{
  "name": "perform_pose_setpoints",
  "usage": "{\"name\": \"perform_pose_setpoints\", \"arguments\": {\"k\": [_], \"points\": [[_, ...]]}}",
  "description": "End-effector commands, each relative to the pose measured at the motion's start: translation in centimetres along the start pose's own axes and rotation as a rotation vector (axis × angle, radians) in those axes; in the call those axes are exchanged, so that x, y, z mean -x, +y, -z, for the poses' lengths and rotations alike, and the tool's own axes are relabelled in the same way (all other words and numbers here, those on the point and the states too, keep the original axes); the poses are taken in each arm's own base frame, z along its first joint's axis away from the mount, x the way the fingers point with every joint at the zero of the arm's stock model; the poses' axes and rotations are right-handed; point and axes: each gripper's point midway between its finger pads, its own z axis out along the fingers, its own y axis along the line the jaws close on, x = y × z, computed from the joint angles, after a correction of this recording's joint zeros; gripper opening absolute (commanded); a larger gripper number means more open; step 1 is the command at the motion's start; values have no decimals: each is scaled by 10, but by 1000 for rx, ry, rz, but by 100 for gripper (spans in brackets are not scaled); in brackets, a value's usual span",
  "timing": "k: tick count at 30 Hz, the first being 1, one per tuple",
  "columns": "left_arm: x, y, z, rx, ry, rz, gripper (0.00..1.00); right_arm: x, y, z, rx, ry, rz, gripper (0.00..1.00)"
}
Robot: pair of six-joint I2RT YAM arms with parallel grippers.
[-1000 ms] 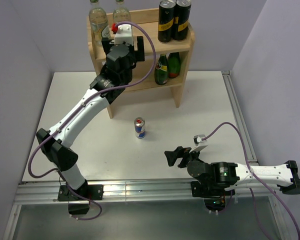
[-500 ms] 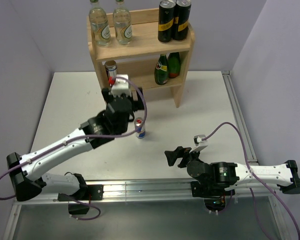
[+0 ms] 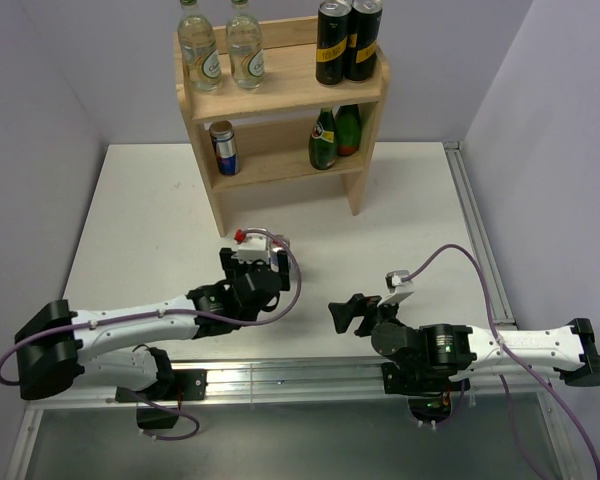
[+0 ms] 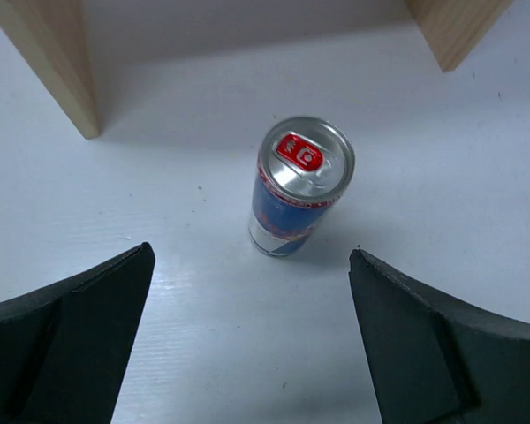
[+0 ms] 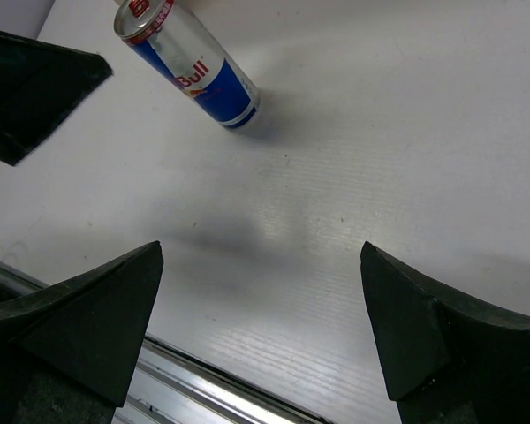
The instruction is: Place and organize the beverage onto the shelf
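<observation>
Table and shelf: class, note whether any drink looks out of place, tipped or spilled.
One can stands upright on the table, in front of the shelf that holds the other drinks. Nothing looks tipped or spilled.

The left arm (image 3: pixel 130 325) stretches low from the near left toward the centre. Its wrist turns so that the left gripper (image 3: pixel 255 258) points far, with its fingers (image 4: pixel 71 336) wide apart. The right arm (image 3: pixel 520 345) lies folded along the near edge. The right gripper (image 3: pixel 346 312) points left, its fingers (image 5: pixel 88 327) also spread wide.
</observation>
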Motion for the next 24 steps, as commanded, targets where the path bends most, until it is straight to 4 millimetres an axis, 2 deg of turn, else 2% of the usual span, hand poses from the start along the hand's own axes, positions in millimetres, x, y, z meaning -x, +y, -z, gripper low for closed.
{"name": "perform_pose_setpoints", "arguments": {"k": [1, 7, 12, 13, 15, 22, 24], "points": [[-6, -33, -11, -96, -17, 101, 99, 4, -3, -1, -22, -27, -15, 100], [-38, -51, -38, -113, 21, 40, 99, 4, -3, 0, -16, -30, -20, 100], [-45, -55, -64, -106, 1, 32, 99, 5, -2, 0, -14, -30, -24, 100], [-53, -51, -72, -79, 9, 13, 99, 5, -4, 0, -19, -32, -20, 100], [-51, -48, -81, -65, -14, 14, 99, 5, -3, 0, -16, -30, -21, 100], [-62, -32, -113, 12, -57, -6, 98, 4, -1, 1, -2, -28, -22, 100], [-63, -25, -121, 30, -68, 11, 93, 4, -1, 1, 1, -27, -20, 100]]}}
